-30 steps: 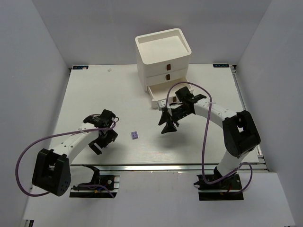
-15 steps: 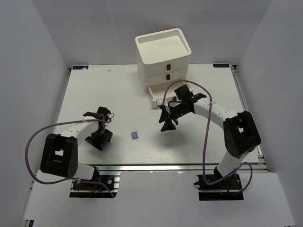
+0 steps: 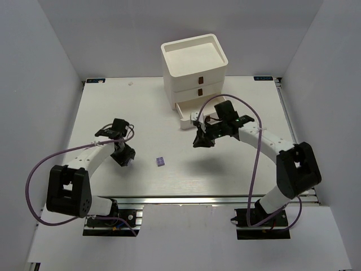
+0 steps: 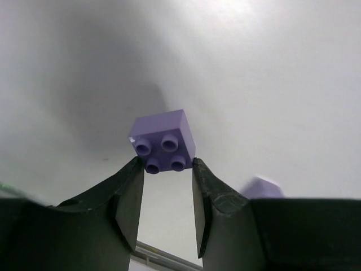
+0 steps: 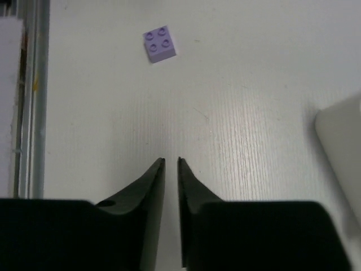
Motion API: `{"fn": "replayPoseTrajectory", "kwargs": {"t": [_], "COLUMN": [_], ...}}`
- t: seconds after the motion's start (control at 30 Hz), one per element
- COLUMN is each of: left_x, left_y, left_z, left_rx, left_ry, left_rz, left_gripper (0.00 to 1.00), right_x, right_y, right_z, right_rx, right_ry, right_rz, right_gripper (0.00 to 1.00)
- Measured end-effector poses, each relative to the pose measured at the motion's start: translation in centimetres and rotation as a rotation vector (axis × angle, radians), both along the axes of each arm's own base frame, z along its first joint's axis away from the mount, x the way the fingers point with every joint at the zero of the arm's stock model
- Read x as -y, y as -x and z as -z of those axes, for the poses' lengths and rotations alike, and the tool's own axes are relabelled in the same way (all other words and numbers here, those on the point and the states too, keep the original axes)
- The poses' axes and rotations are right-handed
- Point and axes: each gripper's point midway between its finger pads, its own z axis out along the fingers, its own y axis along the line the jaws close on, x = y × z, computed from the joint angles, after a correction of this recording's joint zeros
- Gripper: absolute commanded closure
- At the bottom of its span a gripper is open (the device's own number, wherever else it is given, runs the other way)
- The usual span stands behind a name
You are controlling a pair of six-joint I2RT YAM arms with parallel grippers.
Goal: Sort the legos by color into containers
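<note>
Left wrist view: the left claw (image 4: 166, 164) is closed on a light purple brick (image 4: 163, 144), one fingertip pressed to each of two opposite sides near its lower corners. That brick is square, so it has no long axis; its four studs face the camera and its edges sit slightly skewed to the fingers. Whether it rests on the tabletop (image 3: 113, 107) or is just clear of it cannot be told. It is toward the left side of the tabletop, closer to the near edge than the far one. A second purple brick (image 5: 159, 44), also square and studs up, lies loose to the right, near the middle of the near edge. The right claw (image 5: 171, 161) hangs above the tabletop with its fingers drawn almost together, only a slit between them and nothing in it. The white chest (image 3: 197, 72) stands at the middle of the far edge. Its two upper drawers (image 3: 186, 84) are shut and the bottom drawer (image 3: 185, 119) is pulled out toward the near edge; the right arm covers much of it, so its contents cannot be made out.
</note>
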Motion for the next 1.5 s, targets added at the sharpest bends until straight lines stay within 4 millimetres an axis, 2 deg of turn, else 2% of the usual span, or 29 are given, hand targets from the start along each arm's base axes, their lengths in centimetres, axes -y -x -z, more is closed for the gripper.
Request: {"fn": "replayPoseTrajectory", "kwargs": {"t": [0.03,0.1,0.2,0.3,0.4,0.5,0.67,0.8,0.93,0.97,1.0,1.03,1.13,1.23,1.33,1.37,1.5], "left_x": [0.7,1.7,4.0,6.6,9.7,13.2,18.9,22.5,25.3,26.1,26.8,27.5,28.6,29.0,29.6,29.7,29.7], "left_y": [-1.2,-3.1,-5.3,-6.6,-7.7,-8.9,-12.6,-15.2,-17.6,-18.5,-19.2,-20.0,-21.8,-22.3,-22.9,-22.9,-22.9], "left_z": [-0.9,-2.7,-5.7,-8.1,-9.6,-10.6,-13.3,-14.8,-14.4,-14.1,-13.6,-13.2,-11.3,-10.4,-10.2,-10.2,-10.3], "left_rx": [0.045,0.134,0.294,0.415,0.496,0.529,0.6,0.65,0.659,0.657,0.649,0.642,0.618,0.587,0.578,0.576,0.572], "left_ry": [0.026,0.059,0.152,0.257,0.359,0.442,0.512,0.543,0.571,0.578,0.582,0.584,0.566,0.557,0.557,0.557,0.557], "left_rz": [0.056,0.121,0.253,0.378,0.504,0.63,0.802,0.866,0.875,0.872,0.87,0.865,0.843,0.822,0.814,0.814,0.812], "left_gripper": [1.0,1.0,1.0,1.0,1.0,1.0,1.0,1.0,1.0,0.96,0.88,0.68,0.54,0.4,0.35,0.33,0.35], "right_x": [0.3,0.9,1.7,2.7,4.2,6.1,8.7,10.2,11.2,11.4,11.6,11.6,11.7,11.6,11.1,10.9,9.7], "right_y": [-0.3,-1.1,-3.1,-5.5,-7.8,-9.6,-11.0,-11.3,-11.1,-11.1,-11.1,-11.0,-10.6,-9.8,-9.0,-8.8,-7.5], "right_z": [-0.2,-1.0,-2.9,-4.9,-6.3,-6.9,-6.8,-7.5,-8.4,-8.5,-8.6,-8.7,-8.5,-8.0,-7.8,-7.7,-7.7], "right_rx": [0.009,0.021,0.058,0.091,0.114,0.124,0.107,0.11,0.12,0.123,0.126,0.127,0.12,0.11,0.104,0.102,0.09], "right_ry": [-0.004,-0.016,-0.05,-0.082,-0.098,-0.097,-0.083,-0.095,-0.115,-0.117,-0.12,-0.122,-0.124,-0.127,-0.131,-0.132,-0.148], "right_rz": [0.035,0.127,0.264,0.407,0.565,0.699,0.833,0.89,0.92,0.924,0.927,0.927,0.914,0.884,0.835,0.815,0.702], "right_gripper": [0.92,1.0,1.0,1.0,1.0,1.0,1.0,1.0,1.0,1.0,1.0,1.0,1.0,1.0,1.0,0.95,0.88]}}
